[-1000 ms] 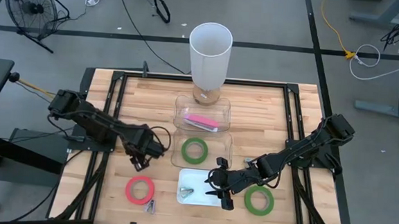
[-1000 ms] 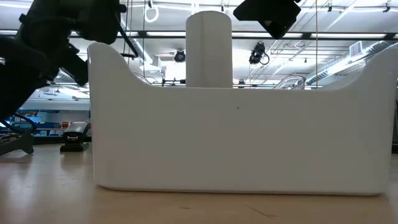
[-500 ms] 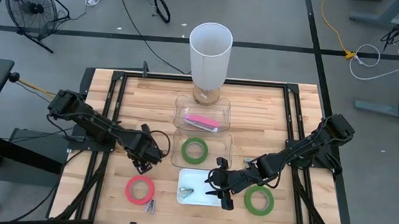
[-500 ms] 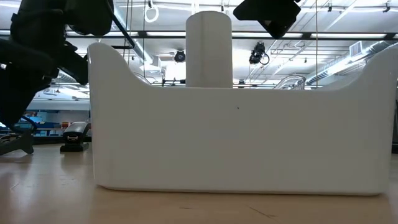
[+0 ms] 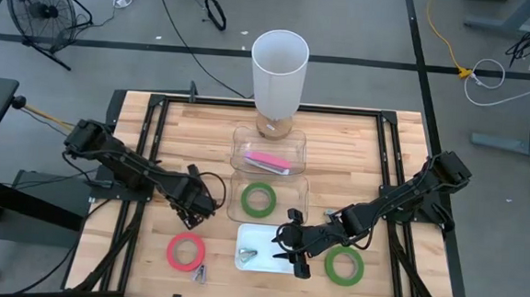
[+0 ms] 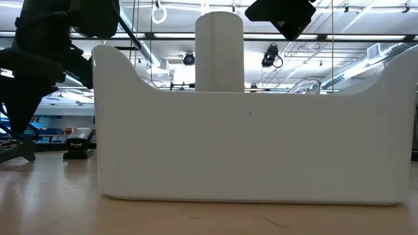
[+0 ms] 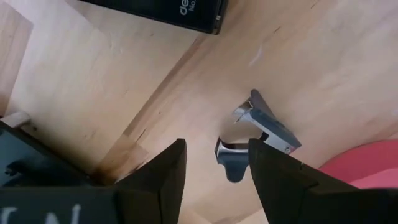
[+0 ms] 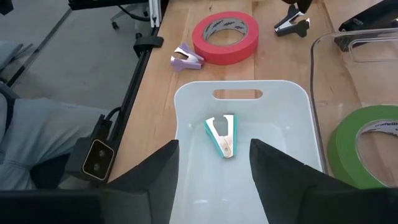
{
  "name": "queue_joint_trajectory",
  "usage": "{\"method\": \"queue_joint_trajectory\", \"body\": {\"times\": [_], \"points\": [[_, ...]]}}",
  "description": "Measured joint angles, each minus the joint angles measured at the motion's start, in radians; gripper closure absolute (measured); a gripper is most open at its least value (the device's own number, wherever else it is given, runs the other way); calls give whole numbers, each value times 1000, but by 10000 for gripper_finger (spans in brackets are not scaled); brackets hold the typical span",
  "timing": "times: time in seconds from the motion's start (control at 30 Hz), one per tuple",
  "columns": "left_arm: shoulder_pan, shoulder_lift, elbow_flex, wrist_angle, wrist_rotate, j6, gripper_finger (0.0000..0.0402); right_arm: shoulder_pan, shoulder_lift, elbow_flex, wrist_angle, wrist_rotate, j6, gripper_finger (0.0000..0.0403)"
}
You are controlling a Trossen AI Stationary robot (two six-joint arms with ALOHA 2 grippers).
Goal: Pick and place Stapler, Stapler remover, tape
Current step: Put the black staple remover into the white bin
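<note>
The low view is blocked by a white bin (image 6: 248,143); the left gripper (image 7: 214,171) is held open, empty, above a staple remover (image 7: 261,127) beside red tape (image 5: 186,251), the right gripper (image 8: 214,180) open over the bin's remover (image 8: 222,135), the stapler (image 5: 269,162) seen in a clear tray (image 5: 242,147).

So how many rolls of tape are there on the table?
3. A red roll lies near the front left. A green roll sits in the clear middle tray. Another green roll lies on the wood at the front right. None looks hidden.
</note>
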Motion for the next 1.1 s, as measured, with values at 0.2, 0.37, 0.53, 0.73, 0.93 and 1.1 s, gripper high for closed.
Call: {"method": "queue_joint_trajectory", "body": {"times": [0.2,0.37,0.53,0.73,0.93,1.1], "points": [[-15,63,0,9,9,7,225,0,0,0,0,0,0,207],[-27,106,0,14,-4,24,225,0,0,0,0,-1,0,207],[-28,126,0,67,-6,26,227,0,0,0,0,-1,0,207],[-28,134,0,65,9,32,282,0,0,0,0,-1,0,207],[-28,134,0,64,17,40,390,0,0,0,0,0,0,207],[-28,134,0,61,21,45,398,0,0,0,0,0,0,207]]}}
